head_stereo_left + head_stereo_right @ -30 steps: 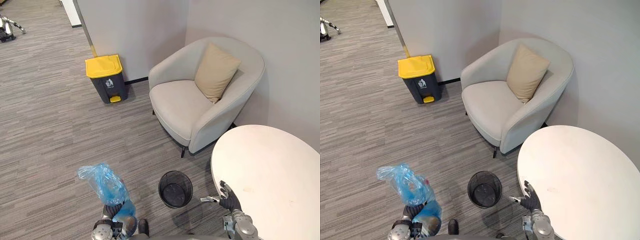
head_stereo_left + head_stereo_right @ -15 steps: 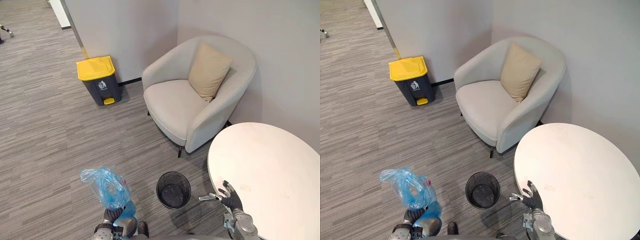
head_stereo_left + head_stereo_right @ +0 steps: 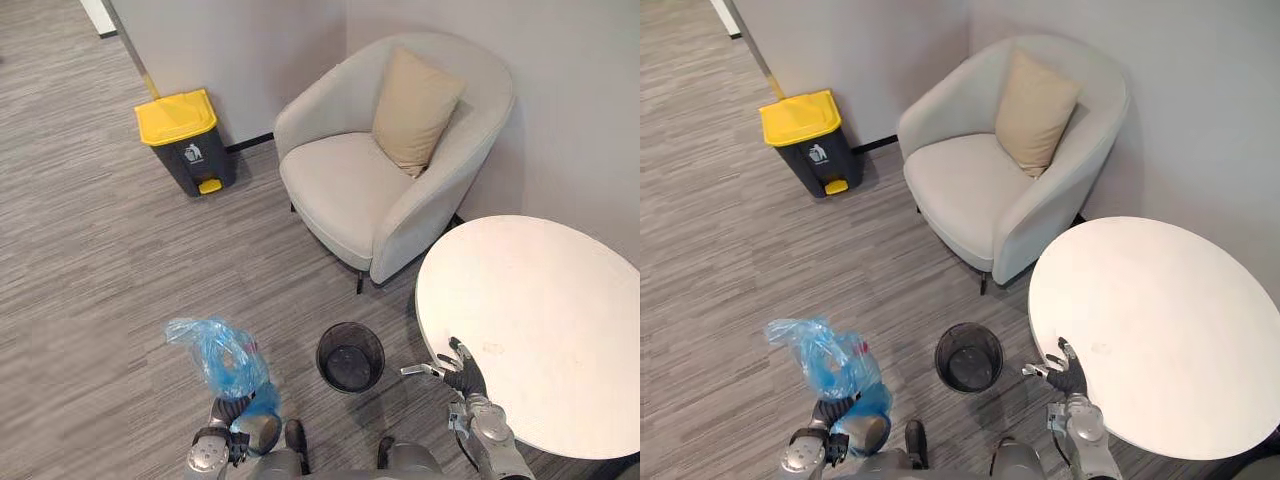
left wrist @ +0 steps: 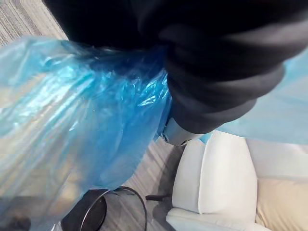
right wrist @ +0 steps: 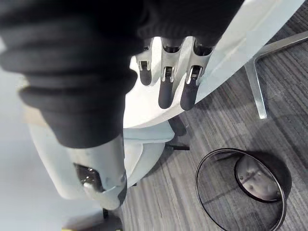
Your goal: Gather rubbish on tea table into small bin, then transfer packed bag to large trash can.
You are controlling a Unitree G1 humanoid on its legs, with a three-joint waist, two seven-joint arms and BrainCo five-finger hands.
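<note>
While in the left hand [image 3: 228,410], blue bag [image 3: 222,358] lengthwise forward-left

Head eyes look down; close wrist views share small bin [image 5: 219,192].

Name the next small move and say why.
Probably step toward the yellow-lidded trash can: the left hand holds the blue bag clear of the empty small bin, and the can stands far off across the carpet. The right hand hangs open by the table.
</note>
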